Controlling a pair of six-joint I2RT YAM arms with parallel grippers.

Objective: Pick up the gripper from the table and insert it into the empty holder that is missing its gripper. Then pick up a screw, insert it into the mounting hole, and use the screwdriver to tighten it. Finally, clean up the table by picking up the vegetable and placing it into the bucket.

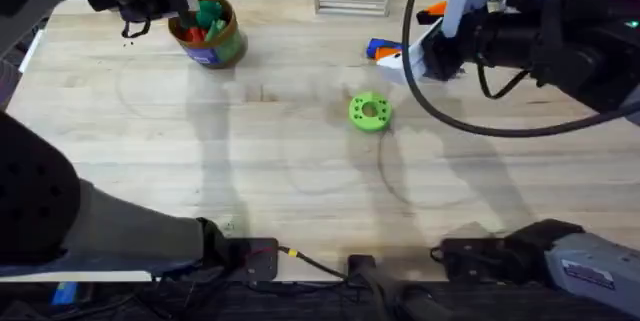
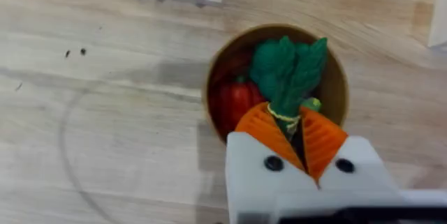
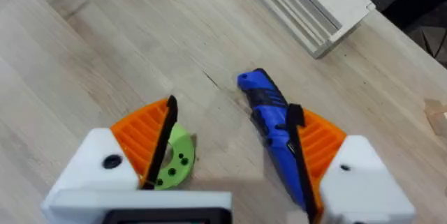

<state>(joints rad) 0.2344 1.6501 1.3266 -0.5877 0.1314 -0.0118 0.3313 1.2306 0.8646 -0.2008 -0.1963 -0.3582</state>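
Fingers (image 2: 269, 130) of the left gripper (image 2: 292, 137) pinch the dark green leafy toy vegetable (image 2: 288, 70) over the round yellow-brown bucket (image 2: 336, 88); right gripper (image 3: 230, 140) fingers gape wide beside the bright blue fat-handled screwdriver (image 3: 269, 116).

The left pincer (image 2: 299, 128), orange ribbed pads on white blocks, pinches the stem of the dark green leafy toy vegetable (image 2: 288, 68) at centre right. The leaves hang over the round yellow-brown tin bucket (image 2: 335, 88), beside a red toy (image 2: 234, 102) inside, on the pale wooden table (image 2: 105, 126).

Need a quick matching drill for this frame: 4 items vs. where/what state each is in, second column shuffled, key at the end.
1. vegetable
2. screwdriver
3. green ring
4. bucket

A. mid-table, alone
B. standing at far left of the table, toys inside
C. lying between the open fingers of the right gripper
D. stem pinched by the left gripper, over the tin

Pairs: 1-D, 2-C, 3-A, 4-B
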